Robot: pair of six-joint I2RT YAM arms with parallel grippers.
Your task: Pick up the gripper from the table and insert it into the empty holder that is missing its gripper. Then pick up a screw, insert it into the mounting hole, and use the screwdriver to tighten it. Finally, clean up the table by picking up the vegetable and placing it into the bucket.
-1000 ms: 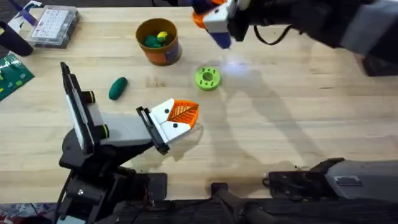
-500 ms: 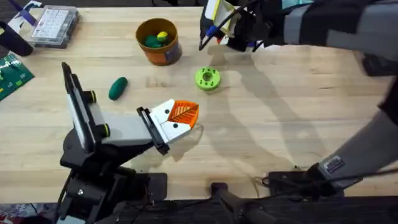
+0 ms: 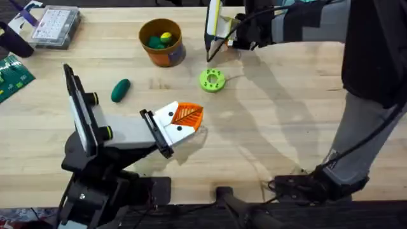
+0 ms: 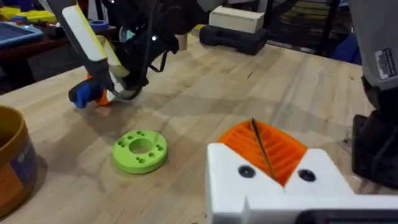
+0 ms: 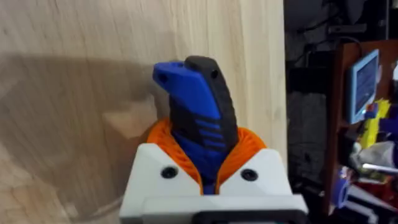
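On the far left of the table [image 3: 286,140] stands a clear parts box [image 3: 56,27], and a green circuit board [image 3: 14,76] lies at the left edge. The small dark green vegetable [image 3: 120,90] lies on the wood, just beside the left arm and well apart from the bucket [image 3: 161,42]. The bucket stands farther back and already holds a green piece and a yellow piece.

The left gripper [image 3: 186,121] is held well above the table near the middle. Its white fingers with orange pads are pressed together, with nothing between them; in the left wrist view only a thin dark line separates the pads [image 4: 264,146].

To the right of the bucket lies the lime-green ring [image 3: 212,79]. Just behind it, the right gripper [image 3: 222,28] comes from the right side and is closed around the blue screwdriver [image 5: 198,109]. The gripper's thin black cable loops toward the ring.
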